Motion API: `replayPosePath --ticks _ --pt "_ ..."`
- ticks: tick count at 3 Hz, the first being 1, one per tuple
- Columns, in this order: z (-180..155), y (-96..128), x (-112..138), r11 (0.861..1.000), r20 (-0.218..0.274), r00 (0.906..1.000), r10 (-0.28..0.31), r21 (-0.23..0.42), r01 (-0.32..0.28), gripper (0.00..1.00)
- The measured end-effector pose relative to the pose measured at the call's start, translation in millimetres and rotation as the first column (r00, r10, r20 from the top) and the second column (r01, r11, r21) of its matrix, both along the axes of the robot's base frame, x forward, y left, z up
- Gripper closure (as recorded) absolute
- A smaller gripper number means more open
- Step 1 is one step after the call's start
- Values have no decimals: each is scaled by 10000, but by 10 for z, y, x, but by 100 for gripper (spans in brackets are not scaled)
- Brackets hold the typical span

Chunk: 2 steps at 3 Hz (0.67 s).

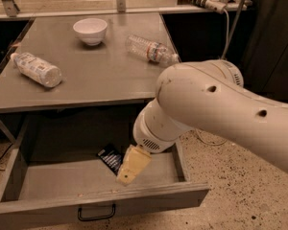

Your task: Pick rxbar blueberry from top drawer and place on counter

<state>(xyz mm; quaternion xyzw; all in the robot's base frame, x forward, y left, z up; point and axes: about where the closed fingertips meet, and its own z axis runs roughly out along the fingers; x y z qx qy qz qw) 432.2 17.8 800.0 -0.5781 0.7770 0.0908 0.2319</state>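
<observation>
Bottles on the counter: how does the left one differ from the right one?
The left bottle looks whitish, wrapped nearly all over; the right bottle is clear with a narrow label band. The left bottle lies by the counter's left edge, the right bottle near its right edge. Both lie on their sides. The pincer hangs in the open top drawer, close by the rxbar blueberry.
</observation>
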Motion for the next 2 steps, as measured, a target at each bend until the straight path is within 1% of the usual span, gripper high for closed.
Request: replayPosePath --ticks 1,2 --pt "-466 214 83 9995 -200 9993 -317 17 317 0" --pt "-466 214 83 9995 -200 9993 -317 17 317 0"
